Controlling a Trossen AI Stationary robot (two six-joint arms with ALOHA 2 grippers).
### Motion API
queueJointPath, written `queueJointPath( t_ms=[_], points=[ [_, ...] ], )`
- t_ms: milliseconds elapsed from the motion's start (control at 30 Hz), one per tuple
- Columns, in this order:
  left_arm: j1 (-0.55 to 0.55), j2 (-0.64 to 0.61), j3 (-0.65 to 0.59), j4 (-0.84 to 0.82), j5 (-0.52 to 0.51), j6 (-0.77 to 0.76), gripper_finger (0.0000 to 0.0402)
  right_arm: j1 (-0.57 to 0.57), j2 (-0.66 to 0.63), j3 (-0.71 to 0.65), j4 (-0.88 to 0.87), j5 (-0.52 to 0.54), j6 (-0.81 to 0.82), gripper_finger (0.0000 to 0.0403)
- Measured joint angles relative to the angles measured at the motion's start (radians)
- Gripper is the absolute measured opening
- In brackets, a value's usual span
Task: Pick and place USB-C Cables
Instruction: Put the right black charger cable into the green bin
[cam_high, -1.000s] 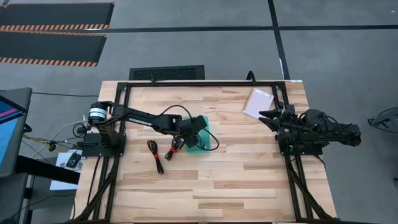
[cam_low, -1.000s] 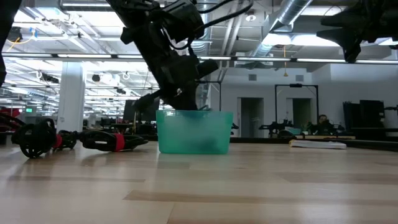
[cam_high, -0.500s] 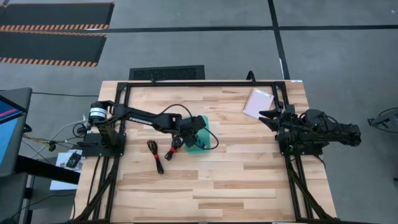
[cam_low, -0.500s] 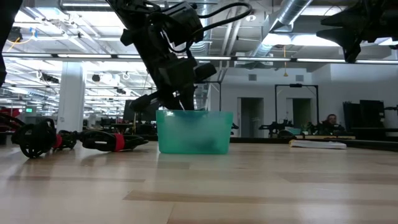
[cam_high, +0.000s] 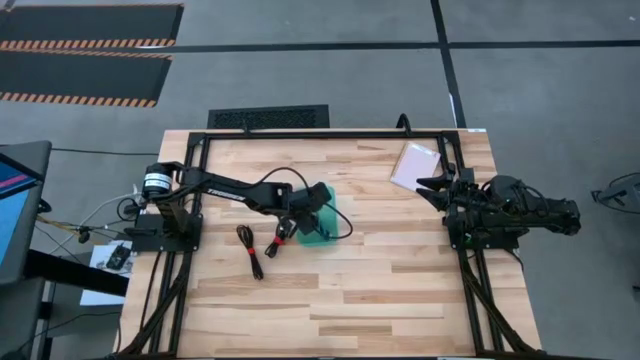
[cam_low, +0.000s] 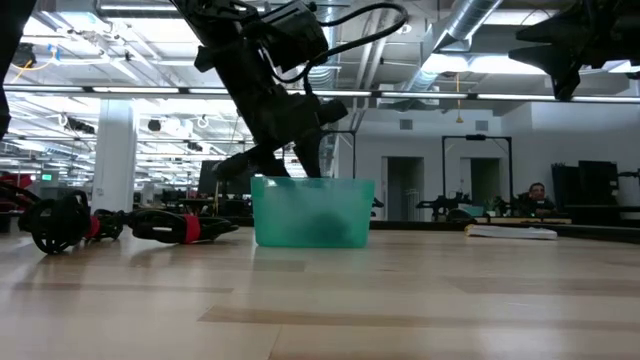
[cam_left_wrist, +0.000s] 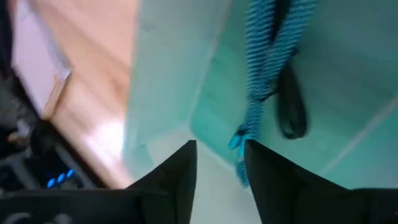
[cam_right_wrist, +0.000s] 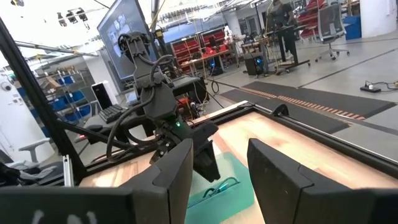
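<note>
**Left gripper over tray, blue cable below**

The left gripper (cam_left_wrist: 219, 163), fingers apart and empty, hangs over the translucent teal rectangular tray (cam_high: 322, 236) at frame centre. The teal-blue braided cable (cam_left_wrist: 268, 68) lies inside, running lengthwise away from the fingers. The high and low views show black red-tied cables (cam_high: 251, 250) on the wooden counter (cam_high: 400, 290). The right gripper (cam_high: 432, 188), fingers parted, waits mid-right.

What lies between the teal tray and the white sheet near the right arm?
Nothing: in the high view, bare wooden table runs from the teal tray to the white sheet.
</note>
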Motion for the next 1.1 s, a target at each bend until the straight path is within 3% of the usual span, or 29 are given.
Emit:
queueJointPath(
  t_ms=[267, 567, 733, 933, 1100],
  points=[
    [-0.001, -0.001, 0.123, -0.107, -0.072, -0.135, 0.0176, 0.0, 0.0, 0.0, 0.0, 0.0, 0.013, 0.0178],
    [-0.001, -0.005, 0.383, -0.509, -0.055, -0.329, 0.019, 0.0, 0.0, 0.0, 0.0, 0.0, 0.018, 0.0179],
    [-0.001, -0.072, 0.463, -0.712, 0.032, -0.468, 0.019, 0.0, 0.0, 0.0, -0.004, 0.0, 0.024, 0.0179],
    [0.018, -0.257, 0.446, -0.886, 0.212, -0.725, 0.0189, 0.0, 0.0, 0.0, -0.008, 0.0, 0.026, 0.0182],
    [0.003, -0.464, 0.295, -0.888, 0.304, -0.934, 0.0189, 0.0, 0.0, 0.0, -0.027, 0.0, 0.032, 0.0179]
  ],
)
